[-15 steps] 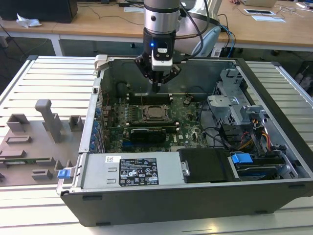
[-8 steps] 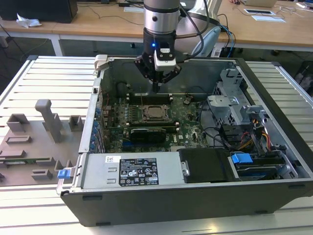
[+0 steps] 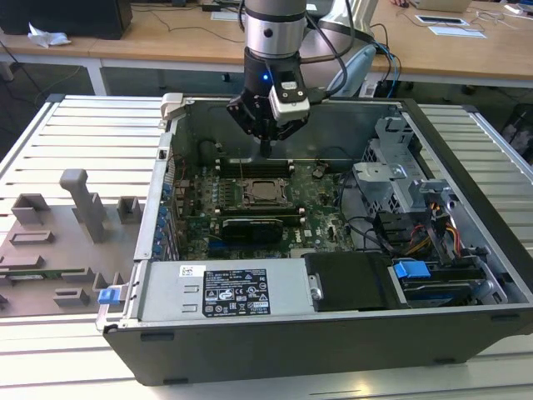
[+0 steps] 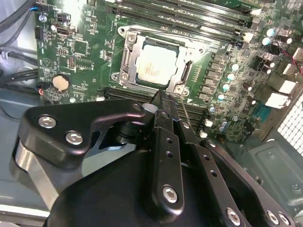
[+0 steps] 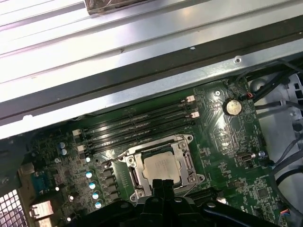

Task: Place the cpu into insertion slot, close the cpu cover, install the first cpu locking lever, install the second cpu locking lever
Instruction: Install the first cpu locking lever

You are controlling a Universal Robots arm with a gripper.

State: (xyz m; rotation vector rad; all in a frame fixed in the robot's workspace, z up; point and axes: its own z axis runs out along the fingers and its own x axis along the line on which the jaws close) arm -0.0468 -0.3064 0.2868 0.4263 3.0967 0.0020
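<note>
The cpu (image 4: 154,66) lies flat in the insertion slot (image 4: 122,75) on the green motherboard, silvery top facing up. The cpu cover (image 5: 182,144) lies down around it as a silvery frame. A thin wire lever (image 4: 183,111) slants up beside the socket's corner, close to my fingertips. My gripper (image 3: 265,152) hangs just above the socket inside the open computer case, shut with nothing between its fingers. In both wrist views its black fingers (image 5: 162,187) point at the socket's near edge. In the exterior view the cpu (image 3: 263,192) sits directly below the gripper.
Long black memory slots (image 5: 142,124) run beside the socket. A black expansion card (image 3: 250,227) lies in front of it. A power supply (image 3: 225,287), a drive cage (image 3: 400,179) and cables (image 3: 433,225) fill the case. Grey fixtures (image 3: 83,204) stand on the slatted table at the exterior view's left.
</note>
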